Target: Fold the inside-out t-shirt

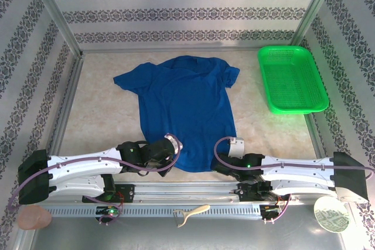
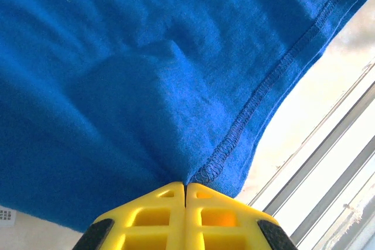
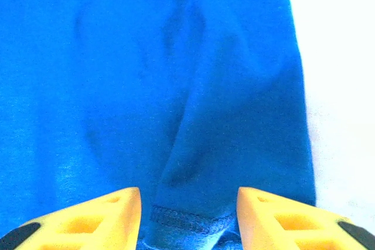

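- Two near corners of the hem are judged the best places to take hold; the inside-out t-shirt is judged light, limp and unbreakable, so any unsupported part would be expected to sag and drag.
- The left gripper is seen pressed together, with the stitched hem pinched at the shirt's lower-left corner in the top view; the cloth is puckered just above the fingers.
- The right gripper is seen spread at the lower-right corner, with a finger on either side of the hem; nothing is gripped.
- The shirt is laid flat at centre frame on the pale table; it is royal blue, with sleeves spread toward the top; a small white label is seen at the lower left of the left wrist view.
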